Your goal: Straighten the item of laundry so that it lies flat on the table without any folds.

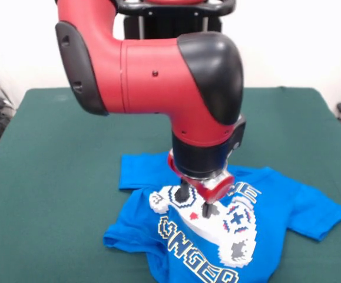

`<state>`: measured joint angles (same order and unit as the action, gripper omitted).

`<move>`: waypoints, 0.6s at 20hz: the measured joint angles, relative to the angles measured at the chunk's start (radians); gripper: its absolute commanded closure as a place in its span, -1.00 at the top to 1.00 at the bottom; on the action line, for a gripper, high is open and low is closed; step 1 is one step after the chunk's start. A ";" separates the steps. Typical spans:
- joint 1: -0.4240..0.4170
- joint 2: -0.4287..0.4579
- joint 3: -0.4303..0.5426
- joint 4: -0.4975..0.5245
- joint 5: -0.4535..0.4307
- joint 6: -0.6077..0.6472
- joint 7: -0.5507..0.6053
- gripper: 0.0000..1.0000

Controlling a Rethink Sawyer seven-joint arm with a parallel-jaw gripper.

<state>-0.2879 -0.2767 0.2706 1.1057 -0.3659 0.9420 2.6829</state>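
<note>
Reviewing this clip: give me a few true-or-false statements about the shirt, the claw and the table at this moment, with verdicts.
1. The T-shirt is bright blue with a pixel game-controller print. True.
2. The shirt lies fully flat with no folds. False: its edge at the picture's left is bunched and the cloth is rumpled.
3. The claw is down at the shirt's printed front. True.
4. The table is covered in red cloth. False: the cover is dark green.
5. The shirt hangs off the table, lifted clear by the claw. False: it rests on the table.
</note>
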 measured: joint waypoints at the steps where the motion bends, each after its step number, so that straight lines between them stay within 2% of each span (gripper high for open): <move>1: 0.002 -0.009 0.001 0.010 0.000 0.002 0.000 1.00; 12: 0.012 -0.059 0.009 0.071 0.000 0.004 0.000 1.00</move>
<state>-0.2755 -0.3357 0.2799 1.1766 -0.3657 0.9463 2.6829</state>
